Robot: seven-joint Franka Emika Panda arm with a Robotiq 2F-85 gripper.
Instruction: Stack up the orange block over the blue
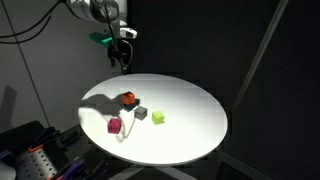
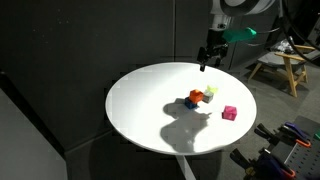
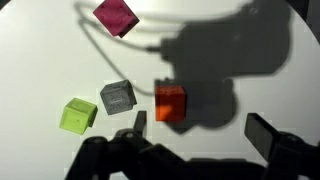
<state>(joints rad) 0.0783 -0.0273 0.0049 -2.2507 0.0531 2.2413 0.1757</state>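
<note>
The orange block (image 3: 170, 103) stands near the middle of the round white table, and shows in both exterior views (image 1: 128, 97) (image 2: 194, 97). It seems to sit on top of the blue cube (image 2: 189, 103), of which only a dark sliver shows. In the wrist view the blue cube is hidden under the orange block. My gripper (image 3: 200, 128) is open and empty, high above the table (image 1: 121, 55) (image 2: 206, 55), with the orange block below its left finger.
A dark grey cube (image 3: 117, 97) lies beside the orange block, a lime green cube (image 3: 77, 116) beyond it, and a magenta cube (image 3: 116, 15) lies apart. The white table (image 1: 190, 120) is ringed by dark curtains.
</note>
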